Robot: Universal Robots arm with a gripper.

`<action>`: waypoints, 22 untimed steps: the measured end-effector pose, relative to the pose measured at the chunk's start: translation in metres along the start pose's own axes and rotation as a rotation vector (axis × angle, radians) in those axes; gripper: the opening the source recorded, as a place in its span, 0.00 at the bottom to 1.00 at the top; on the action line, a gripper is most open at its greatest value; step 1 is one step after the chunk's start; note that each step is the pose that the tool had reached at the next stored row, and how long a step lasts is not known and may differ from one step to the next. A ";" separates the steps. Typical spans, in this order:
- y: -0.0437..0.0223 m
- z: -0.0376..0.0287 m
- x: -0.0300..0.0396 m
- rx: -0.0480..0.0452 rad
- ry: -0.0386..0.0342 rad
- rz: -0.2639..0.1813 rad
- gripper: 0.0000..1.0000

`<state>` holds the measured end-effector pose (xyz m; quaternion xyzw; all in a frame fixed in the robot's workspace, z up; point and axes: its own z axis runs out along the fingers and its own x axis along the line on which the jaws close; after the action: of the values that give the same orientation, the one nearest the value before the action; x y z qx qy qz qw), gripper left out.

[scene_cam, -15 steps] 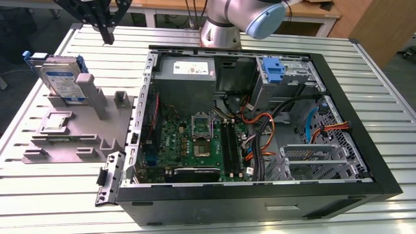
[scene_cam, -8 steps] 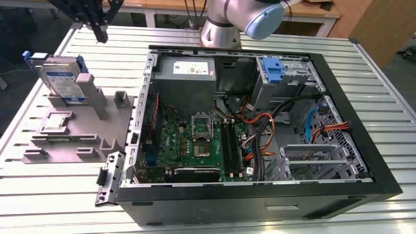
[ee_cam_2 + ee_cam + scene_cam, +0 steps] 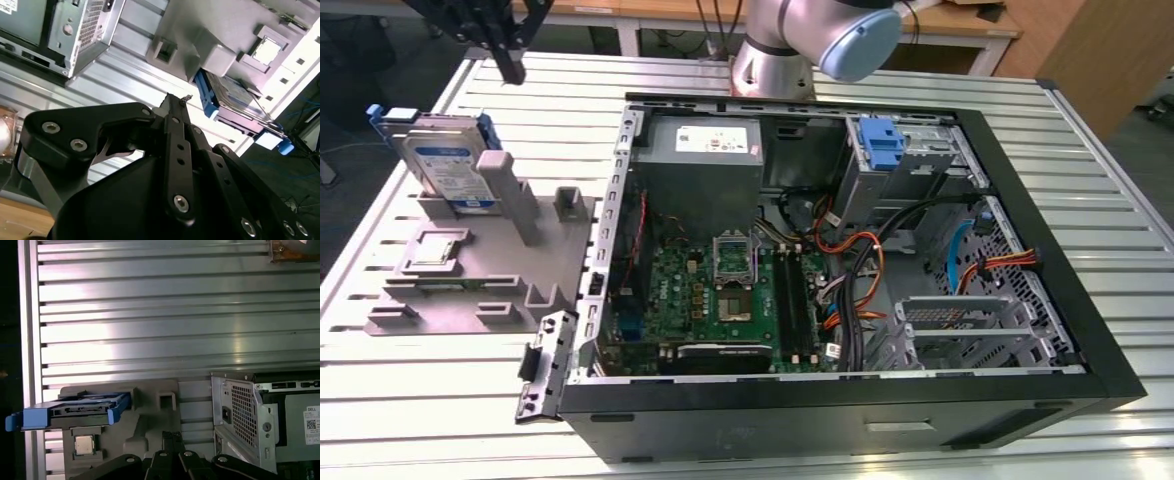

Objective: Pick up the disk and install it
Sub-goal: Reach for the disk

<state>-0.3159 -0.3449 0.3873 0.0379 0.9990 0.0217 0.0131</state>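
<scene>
Exterior view: gripper [image 3: 514, 76], fingers pressed together and empty, hangs over the bare table [image 3: 1107, 190] near the disk [image 3: 447, 165], which stands label-out in its grey holder [image 3: 454, 290].

Hand [image 3: 515, 72] high at exterior view's upper left, pointing down; fingers [image 3: 167, 441] pressed together, gripping nothing.

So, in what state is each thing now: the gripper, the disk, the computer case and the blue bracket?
gripper: shut, empty, in the air near the disk, not touching it.
disk: standing on edge in the grey holder block, not yet picked up.
computer case: lying on its side, open, side cover off.
blue bracket: sitting in the drive bay inside the case.
</scene>
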 end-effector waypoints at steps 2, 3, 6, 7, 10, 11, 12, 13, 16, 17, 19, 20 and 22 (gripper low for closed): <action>-0.0003 0.0000 0.0067 0.0001 0.0001 0.000 0.10; -0.0006 0.0000 0.0101 0.0001 0.0001 0.000 0.10; -0.0014 0.0002 0.0203 0.0000 0.0001 -0.001 0.10; -0.0015 0.0003 0.0224 0.0000 0.0001 -0.003 0.10; -0.0019 0.0006 0.0268 -0.0002 0.0005 -0.009 0.10; -0.0019 0.0006 0.0269 -0.0002 0.0005 -0.009 0.10; -0.0019 0.0006 0.0269 -0.0002 0.0005 -0.009 0.10; -0.0019 0.0006 0.0270 -0.0001 0.0006 -0.009 0.10; -0.0019 0.0006 0.0277 -0.0001 0.0006 -0.009 0.10; -0.0019 0.0006 0.0277 -0.0001 0.0006 -0.009 0.10; -0.0019 0.0006 0.0277 -0.0001 0.0006 -0.009 0.10; -0.0020 0.0006 0.0283 -0.0001 0.0006 -0.009 0.10; -0.0020 0.0005 0.0289 -0.0002 0.0006 -0.009 0.10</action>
<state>-0.3448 -0.3447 0.3860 0.0336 0.9991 0.0218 0.0129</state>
